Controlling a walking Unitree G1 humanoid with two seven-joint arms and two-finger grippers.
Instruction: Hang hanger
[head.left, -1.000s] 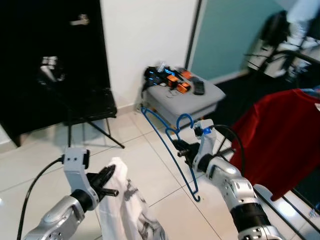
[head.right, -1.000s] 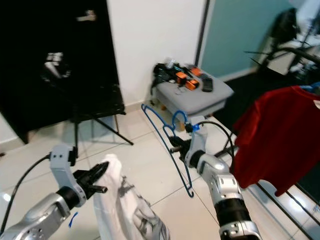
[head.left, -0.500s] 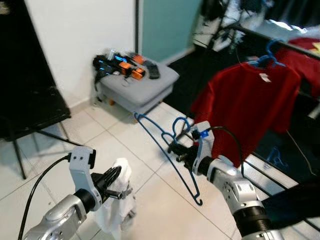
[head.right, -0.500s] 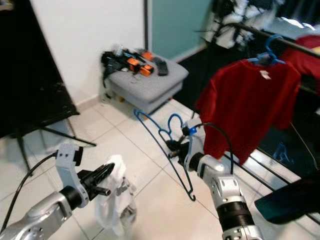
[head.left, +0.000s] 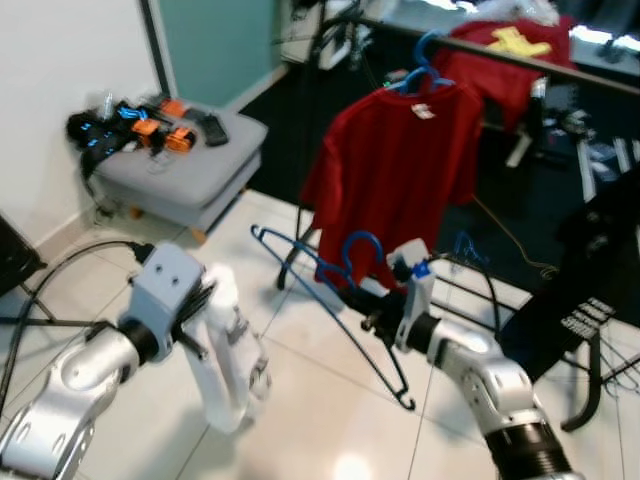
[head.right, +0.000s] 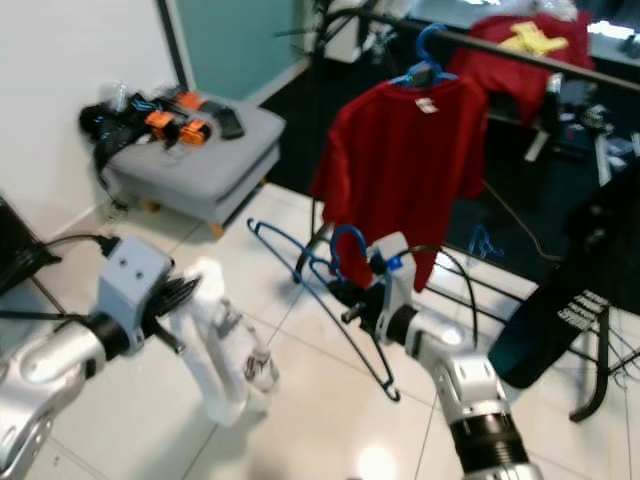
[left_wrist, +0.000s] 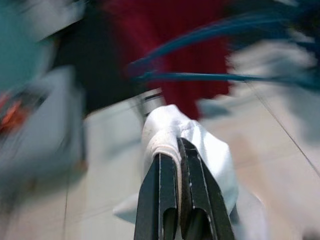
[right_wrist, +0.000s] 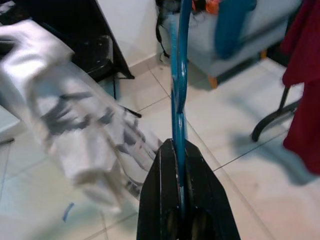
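My right gripper (head.left: 368, 308) is shut on a blue wire hanger (head.left: 335, 310), held tilted in front of me over the tiled floor; in the right wrist view the hanger (right_wrist: 179, 75) runs up from between the shut fingers (right_wrist: 162, 200). My left gripper (head.left: 205, 300) is shut on a white garment (head.left: 225, 365) that hangs down from it; the left wrist view shows the fingers (left_wrist: 167, 200) pinching the white cloth (left_wrist: 200, 150). Ahead, a red T-shirt (head.left: 400, 170) hangs on a blue hanger from a dark clothes rail (head.left: 500, 52).
A grey ottoman (head.left: 175, 170) with tools and a remote on it stands at the left by the white wall. The rack's black legs (head.left: 590, 390) and a black garment (head.left: 580, 290) are at the right. Another red garment (head.left: 510, 50) lies behind the rail.
The camera has swung right, bringing the clothes rail and red shirt closer to the centre. Both grippers keep their hold; the hanger and white garment moved along with me.
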